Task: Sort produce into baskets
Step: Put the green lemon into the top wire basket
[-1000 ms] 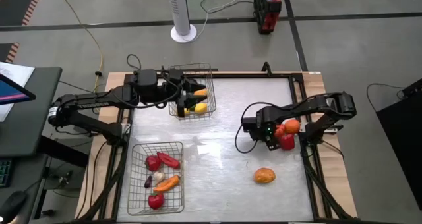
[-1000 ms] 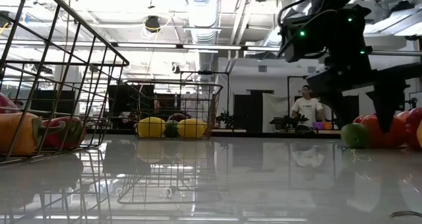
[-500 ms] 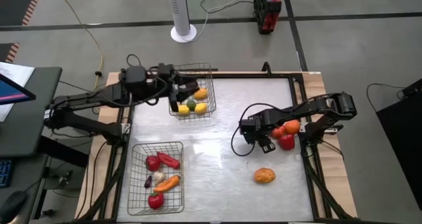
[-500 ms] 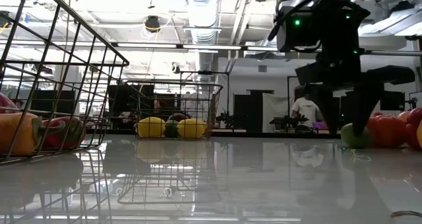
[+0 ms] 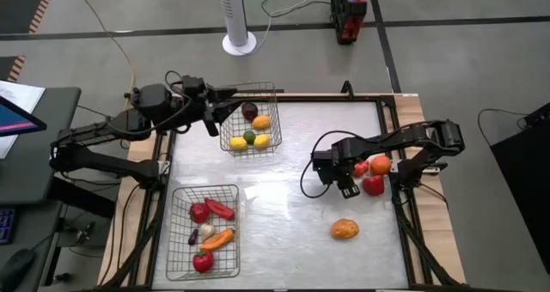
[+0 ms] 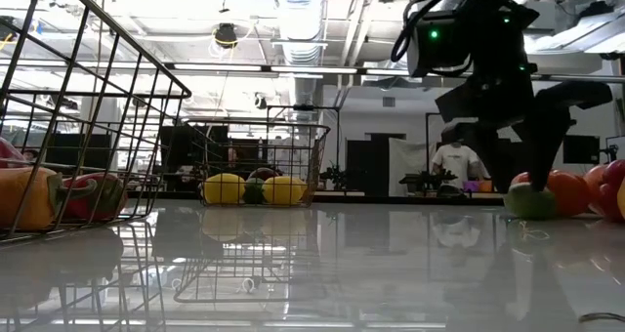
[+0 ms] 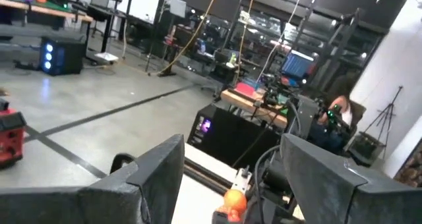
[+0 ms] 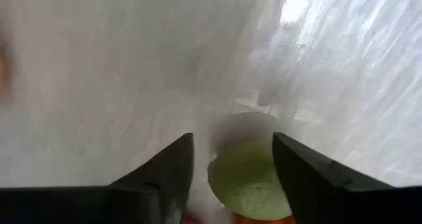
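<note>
My right gripper [image 5: 345, 182] is open and points down over a green round piece [image 8: 249, 181] that rests on the table; its fingers stand on either side of the piece, above it. The low view shows the piece [image 6: 527, 201] below the gripper [image 6: 525, 166]. My left gripper [image 5: 223, 112] is open and empty, just left of the far wire basket [image 5: 273, 93], which holds yellow, green, orange and dark maroon pieces. The near basket [image 5: 176, 240] holds red peppers, an orange pepper and other pieces.
Red and orange pieces [image 5: 372, 173] lie in a cluster by the table's right edge, just right of my right gripper. An orange piece [image 5: 345, 229] lies alone nearer the front. The table's middle is bare between the baskets and the right gripper.
My left gripper has drawn back from over the far basket toward the table's left edge, open all the while. My right gripper has shifted a little toward the table's left and turned about, so that it now stands over the green piece.
</note>
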